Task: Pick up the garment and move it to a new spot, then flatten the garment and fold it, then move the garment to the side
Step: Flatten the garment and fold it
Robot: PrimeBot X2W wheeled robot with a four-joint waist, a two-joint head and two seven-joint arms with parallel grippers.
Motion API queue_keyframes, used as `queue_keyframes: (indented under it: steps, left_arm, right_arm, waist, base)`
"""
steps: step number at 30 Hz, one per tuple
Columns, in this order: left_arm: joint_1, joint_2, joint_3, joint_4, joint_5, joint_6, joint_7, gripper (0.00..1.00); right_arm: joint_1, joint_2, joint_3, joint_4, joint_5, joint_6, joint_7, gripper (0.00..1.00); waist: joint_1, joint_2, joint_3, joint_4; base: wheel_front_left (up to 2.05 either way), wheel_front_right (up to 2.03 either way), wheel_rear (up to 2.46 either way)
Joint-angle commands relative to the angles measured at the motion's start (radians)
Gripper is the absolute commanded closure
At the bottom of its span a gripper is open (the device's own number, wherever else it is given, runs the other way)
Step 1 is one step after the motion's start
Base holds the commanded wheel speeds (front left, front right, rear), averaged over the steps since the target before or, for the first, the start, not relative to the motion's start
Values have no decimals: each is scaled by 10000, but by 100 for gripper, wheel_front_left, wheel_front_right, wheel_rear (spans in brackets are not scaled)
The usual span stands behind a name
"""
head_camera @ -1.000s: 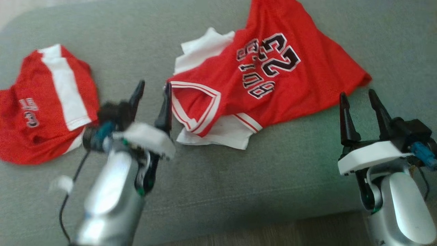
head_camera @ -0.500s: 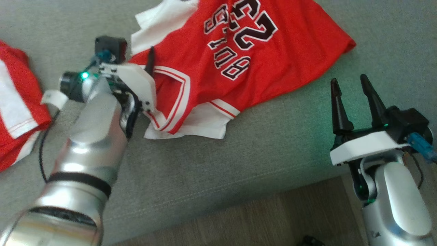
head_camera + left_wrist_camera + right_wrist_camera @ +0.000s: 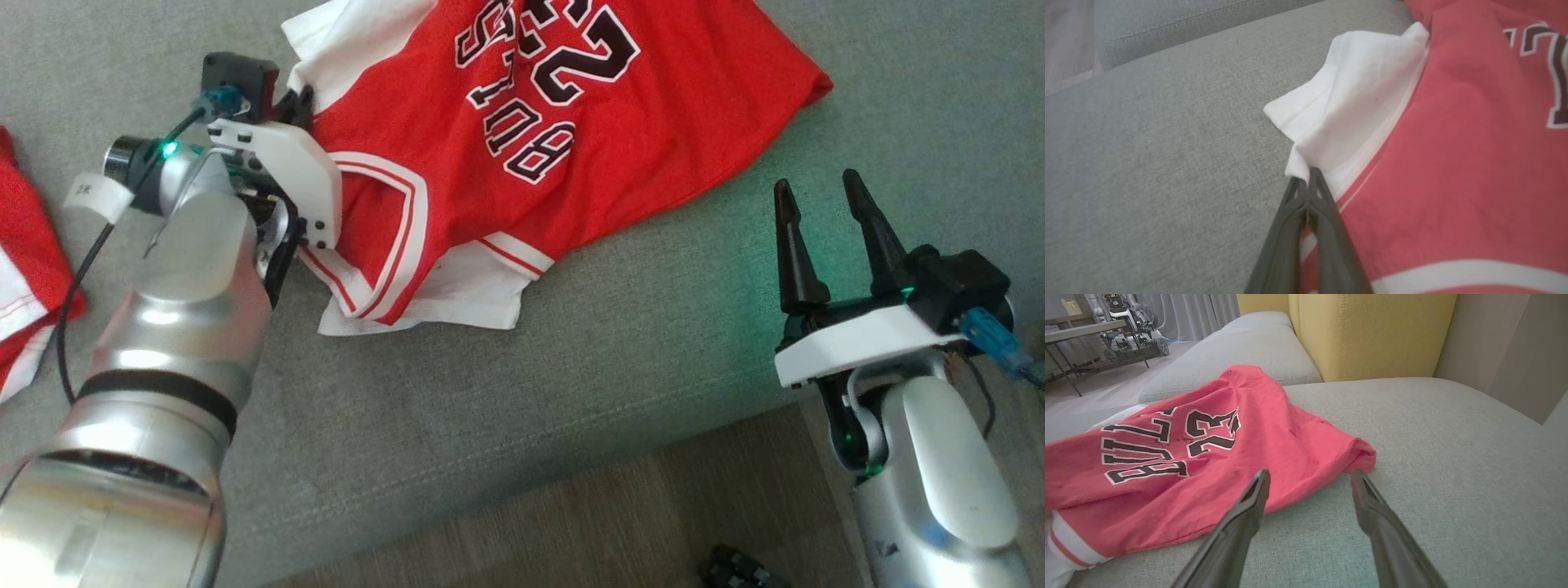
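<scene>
The garment (image 3: pixel 571 122) is a red jersey with white sleeves and black "23" lettering, lying crumpled on the grey sofa seat (image 3: pixel 571 367). My left gripper (image 3: pixel 295 102) is at its left edge. In the left wrist view the left gripper (image 3: pixel 1308 173) has its two fingers pressed together, pinching the white sleeve fabric (image 3: pixel 1355 106) where it meets the red body (image 3: pixel 1453 163). My right gripper (image 3: pixel 816 192) stands open to the right of the jersey, apart from it. In the right wrist view the right gripper (image 3: pixel 1310 477) points at the jersey's red hem (image 3: pixel 1208 457), with nothing between the fingers.
A second red and white garment (image 3: pixel 24 269) lies at the far left of the sofa. The seat's front edge and wooden floor (image 3: pixel 612 523) run along the bottom. A yellow cushion (image 3: pixel 1372 335) stands behind the seat.
The head camera has shifted. My left arm reached forward to the jersey's left edge and its fingers closed on the white fabric. The right gripper has stayed open in place.
</scene>
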Motion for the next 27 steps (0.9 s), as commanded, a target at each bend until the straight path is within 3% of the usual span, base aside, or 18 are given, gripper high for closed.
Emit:
queue_keyframes:
  steps: [1, 6, 17, 21, 27]
  left_arm:
    - [-512, 341, 121, -73, 3, -75, -151, 100]
    - [-1113, 660, 203, -78, -67, -79, -462, 100]
    - [-3822, 2269, 93, -540, 430, 548, -927, 100]
    - [-4192, 2505, -36, -449, 571, 640, -961, 100]
    - [-4522, 2777, 103, -821, 555, 1226, -996, 100]
  right_arm:
    - [-232, 31, 283, -211, 149, -2, -134, 0]
    - [-372, 31, 329, -169, 290, -2, -191, 0]
    - [-757, 31, 952, 53, 857, -2, -294, 0]
    - [-864, 31, 1105, -49, 1056, -2, -299, 0]
    - [-970, 31, 1320, -141, 1126, -2, -300, 0]
  waist:
    - [0, 0, 52, -56]
    - [0, 0, 224, -179]
    - [0, 0, 802, -859]
    - [0, 0, 957, -1060]
    - [0, 0, 1166, -1120]
  base:
    - [0, 0, 0]
    - [0, 0, 0]
    - [0, 0, 0]
    - [0, 0, 0]
    - [0, 0, 0]
